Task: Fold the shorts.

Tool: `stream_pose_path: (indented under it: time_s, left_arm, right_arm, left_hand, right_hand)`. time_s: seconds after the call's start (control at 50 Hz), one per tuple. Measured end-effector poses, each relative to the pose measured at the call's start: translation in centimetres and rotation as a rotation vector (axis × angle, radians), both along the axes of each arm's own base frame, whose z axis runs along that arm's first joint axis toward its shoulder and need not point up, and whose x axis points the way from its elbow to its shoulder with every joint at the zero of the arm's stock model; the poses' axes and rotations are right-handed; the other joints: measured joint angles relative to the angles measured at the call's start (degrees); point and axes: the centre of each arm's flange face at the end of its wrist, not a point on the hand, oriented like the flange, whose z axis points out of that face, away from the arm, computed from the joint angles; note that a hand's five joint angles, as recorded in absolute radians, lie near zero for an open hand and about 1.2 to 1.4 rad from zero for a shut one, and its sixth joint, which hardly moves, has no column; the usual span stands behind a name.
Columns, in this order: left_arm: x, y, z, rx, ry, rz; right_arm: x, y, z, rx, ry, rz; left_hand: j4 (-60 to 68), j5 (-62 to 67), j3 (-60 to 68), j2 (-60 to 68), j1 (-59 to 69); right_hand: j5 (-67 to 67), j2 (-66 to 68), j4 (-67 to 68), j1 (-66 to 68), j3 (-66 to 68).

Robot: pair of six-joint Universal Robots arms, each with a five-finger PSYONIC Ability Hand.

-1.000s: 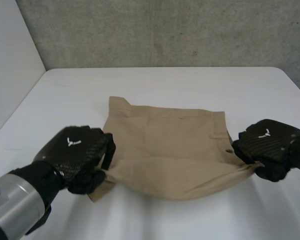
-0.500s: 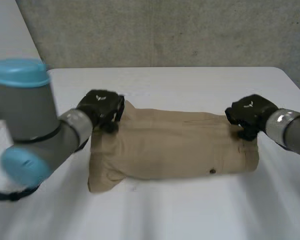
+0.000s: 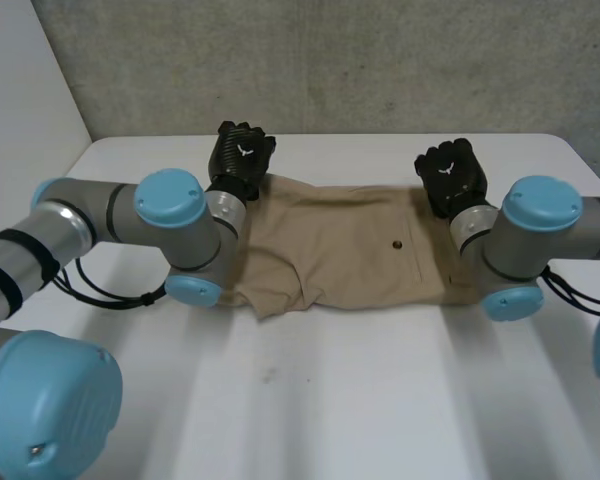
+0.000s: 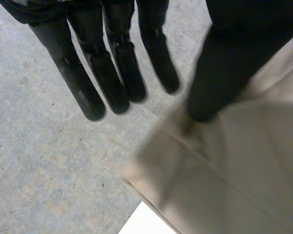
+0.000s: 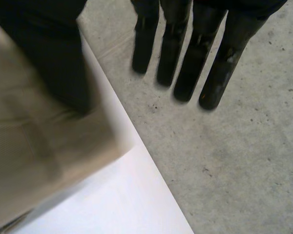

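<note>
Both hands [image 3: 242, 152] [image 3: 450, 178] at folded shorts [image 3: 350, 240]

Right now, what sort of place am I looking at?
Probably a robotics lab or test room. There is a bare concrete wall and a plain white table, and two robot arms reach across tan shorts spread on it.

In the head view the grey left arm [image 3: 170, 215] with light-blue caps covers one end of the folded tan cloth shorts [image 3: 350, 245], and the matching right arm [image 3: 540, 220] covers the other end. The black left hand [image 3: 242, 152] and black right hand [image 3: 450, 175] show their backs there, so their palms are hidden. In both wrist views the shorts run past the frame edge. Whether the blurred left thumb [image 4: 224, 73] or right thumb [image 5: 49, 58] presses the cloth cannot be told.
</note>
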Motion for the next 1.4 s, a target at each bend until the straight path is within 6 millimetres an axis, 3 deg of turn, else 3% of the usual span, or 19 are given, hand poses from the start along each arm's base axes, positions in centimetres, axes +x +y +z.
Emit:
stream_pose_path:
  time_s: [0.02, 0.04, 0.06, 0.08, 0.1, 0.18, 0.28, 0.4, 0.48, 0.52, 0.62, 0.78, 0.86, 0.94, 0.98, 1.0, 1.04, 1.36, 1.4]
  left_arm:
    - [-0.1, -0.1, -0.2, -0.004, 0.003, -0.003]
    - [-0.2, -0.1, -0.4, -0.005, 0.004, -0.005]
    - [-0.3, 0.0, -0.7, -0.006, 0.004, -0.010]
    - [-0.4, 0.1, -0.9, -0.005, 0.004, -0.015]
    - [-0.6, 0.4, -1.1, -0.004, 0.004, -0.024]
    - [-1.0, 1.6, -0.9, 0.001, 0.002, -0.049]
    - [-0.2, 4.3, 1.7, 0.018, 0.003, -0.063]
    - [2.3, 7.7, 3.8, 0.096, -0.012, -0.055]
    - [4.1, 9.6, 3.9, 0.176, -0.018, -0.046]
    - [5.8, 11.3, 3.3, 0.269, -0.013, -0.033]
    - [7.8, 13.0, 1.7, 0.394, 0.003, -0.009]
    - [9.1, 13.4, -0.7, 0.477, -0.005, 0.024]
    - [9.2, 13.1, -2.0, 0.491, -0.018, 0.034]
    - [9.2, 12.8, -2.5, 0.491, -0.022, 0.037]
    - [9.2, 12.7, -2.7, 0.490, -0.023, 0.040]
    - [9.2, 12.6, -2.7, 0.489, -0.024, 0.042]
    - [9.3, 12.5, -2.7, 0.488, -0.026, 0.047]
    - [10.4, 13.1, -3.4, 0.402, -0.263, 0.101]
    - [10.4, 13.3, -3.6, 0.390, -0.294, 0.098]
  right_arm:
    - [0.1, -0.1, -0.3, -0.004, -0.001, 0.001]
    - [0.2, -0.2, -0.5, -0.005, -0.001, 0.001]
    - [0.3, -0.2, -0.6, -0.008, -0.003, 0.001]
    - [0.3, -0.2, -0.6, -0.009, -0.004, 0.002]
    - [0.4, -0.2, -0.3, -0.013, -0.008, 0.002]
    - [0.2, 0.3, 1.7, -0.029, -0.029, 0.003]
    - [-0.9, 2.7, 6.9, -0.022, -0.106, 0.008]
    - [-3.0, 6.0, 8.9, 0.139, -0.152, 0.005]
    - [-4.5, 7.6, 8.0, 0.287, -0.160, -0.014]
    - [-5.9, 9.1, 6.5, 0.446, -0.170, -0.035]
    - [-7.5, 10.3, 4.2, 0.599, -0.189, -0.053]
    - [-8.6, 10.1, 1.4, 0.650, -0.205, -0.065]
    - [-8.8, 9.3, 0.1, 0.628, -0.208, -0.070]
    - [-8.8, 8.7, -0.6, 0.601, -0.209, -0.072]
    - [-8.9, 8.4, -0.8, 0.589, -0.208, -0.073]
    - [-8.9, 8.3, -0.9, 0.583, -0.207, -0.074]
    - [-8.9, 8.2, -0.9, 0.576, -0.206, -0.075]
    - [-9.4, 7.9, -0.3, 0.552, -0.198, -0.110]
    - [-9.3, 8.0, -0.3, 0.554, -0.196, -0.109]
  left_hand:
    - [-7.3, -7.2, -8.3, -8.5, -8.4]
    - [-7.3, -7.2, -8.3, -8.5, -8.4]
    - [-26.2, -25.9, -25.5, -27.0, -28.6]
    - [-26.2, -25.9, -25.5, -27.0, -28.6]
    - [-36.4, -35.2, -35.7, -36.2, -34.9]
    - [-37.4, -35.7, -36.5, -37.5, -34.9]
    - [-37.4, -35.7, -36.5, -37.5, -34.9]
    - [-37.1, -35.4, -36.2, -37.0, -34.3]
    - [-32.9, -31.6, -33.0, -32.7, -28.9]
    - [-27.3, -26.3, -27.5, -27.0, -23.0]
    - [-23.1, -22.0, -23.2, -23.2, -20.0]
    - [-20.9, -19.9, -21.1, -21.1, -17.8]
    - [-8.3, -7.7, -7.9, -7.8, -3.3]
    - [4.4, 4.9, 4.4, 4.9, 9.0]
    - [7.0, 7.3, 6.9, 7.1, 11.0]
    - [11.6, 12.0, 11.5, 11.8, 14.2]
    - [12.5, 12.9, 12.4, 12.7, 14.6]
    - [13.3, 13.7, 12.9, 13.3, 14.6]
    - [6.2, 7.3, 6.3, 6.3, 8.6]
  right_hand:
    - [-16.0, -17.5, -16.1, -13.9, -17.2]
    - [-16.0, -17.5, -16.1, -13.9, -17.2]
    - [-21.0, -22.3, -21.3, -16.8, -21.2]
    - [-28.4, -28.7, -29.2, -20.1, -29.2]
    - [-29.7, -29.9, -30.3, -20.3, -31.1]
    - [-29.7, -30.0, -30.3, -20.3, -31.4]
    - [-29.7, -30.0, -30.3, -20.3, -31.4]
    - [-29.7, -30.0, -30.3, -20.3, -31.4]
    - [-29.7, -30.0, -30.3, -20.3, -31.4]
    - [-29.7, -29.9, -30.3, -20.3, -31.4]
    - [-26.4, -25.9, -27.1, -17.9, -26.3]
    - [-21.1, -19.8, -20.5, -11.6, -19.9]
    - [-8.9, -6.4, -7.5, -0.4, -7.2]
    - [10.0, 13.5, 12.3, 13.8, 12.6]
    - [10.0, 13.5, 12.3, 13.8, 12.6]
    - [16.5, 21.7, 20.8, 18.1, 20.8]
    - [18.5, 24.3, 23.6, 18.7, 23.5]
    - [18.8, 24.4, 24.0, 18.7, 23.9]
    - [18.8, 24.4, 24.1, 18.7, 23.9]
